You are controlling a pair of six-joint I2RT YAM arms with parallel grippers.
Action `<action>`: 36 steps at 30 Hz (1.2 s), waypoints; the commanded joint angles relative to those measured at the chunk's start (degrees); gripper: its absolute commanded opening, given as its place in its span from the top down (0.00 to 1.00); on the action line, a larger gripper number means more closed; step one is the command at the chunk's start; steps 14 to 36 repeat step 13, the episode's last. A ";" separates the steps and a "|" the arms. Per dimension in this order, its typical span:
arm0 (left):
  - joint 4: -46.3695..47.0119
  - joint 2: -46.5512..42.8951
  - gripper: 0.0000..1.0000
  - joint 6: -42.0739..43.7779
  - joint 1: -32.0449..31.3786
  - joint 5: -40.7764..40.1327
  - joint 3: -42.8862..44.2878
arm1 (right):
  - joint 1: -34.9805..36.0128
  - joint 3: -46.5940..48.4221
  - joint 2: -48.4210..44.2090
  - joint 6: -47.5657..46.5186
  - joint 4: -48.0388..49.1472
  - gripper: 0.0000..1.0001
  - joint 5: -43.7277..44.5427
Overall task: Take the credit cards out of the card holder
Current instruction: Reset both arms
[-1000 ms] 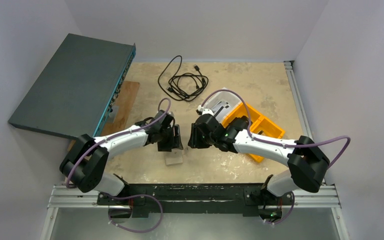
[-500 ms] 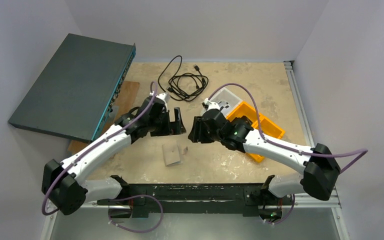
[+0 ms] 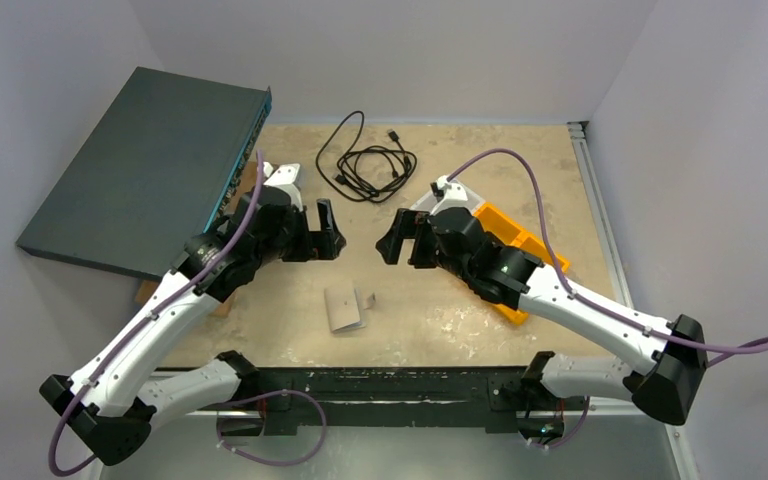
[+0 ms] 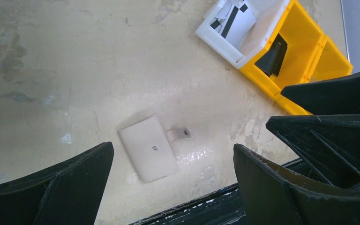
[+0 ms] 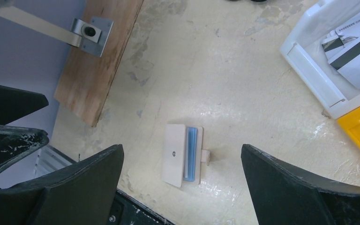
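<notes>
A worn beige table (image 3: 520, 160) sits between pale walls, with a dark flat case (image 3: 140, 170) leaning at the left and a coiled black cable (image 3: 365, 160) at the far side. From the overhead view the card holder (image 3: 344, 309) lies flat near the table's near edge, nearer than both hands and below the gap between them, touched by neither. The left hand (image 3: 332, 228) and the right hand (image 3: 397, 235) point their fingertips at one another across that gap, both arms stretched forward and bent inward. An orange bin (image 3: 535, 255) sits behind the right arm.

The left wrist view looks down on the card holder (image 4: 149, 149) between its own spread fingers (image 4: 65, 187) – released, nothing held. The cream cover faces up, the small tab (image 4: 179, 134) sticks out to one side. Beyond stand a white tray (image 4: 215, 37) and the orange bin (image 4: 304, 42).

The right wrist view shows what the others do not – a blue-grey strip (image 5: 191, 154) beside the cream cover (image 5: 174, 154), the holder lying slightly open. Its own fingers (image 5: 300, 187) are spread wide, released, well above the holder. Striped cards (image 5: 356, 51) lie in the white tray (image 5: 309, 56); a wooden board (image 5: 103, 56) lies at upper left.
</notes>
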 commanded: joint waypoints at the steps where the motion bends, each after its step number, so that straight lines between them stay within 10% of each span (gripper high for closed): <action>1: -3.57 -0.97 0.00 2.48 0.02 -4.54 2.80 | -0.21 2.38 -2.84 -1.74 2.80 0.01 3.28; 36: -3.82 -1.57 0.00 1.98 -0.03 -5.10 1.58 | -0.22 2.29 -4.26 -1.92 2.68 0.01 4.97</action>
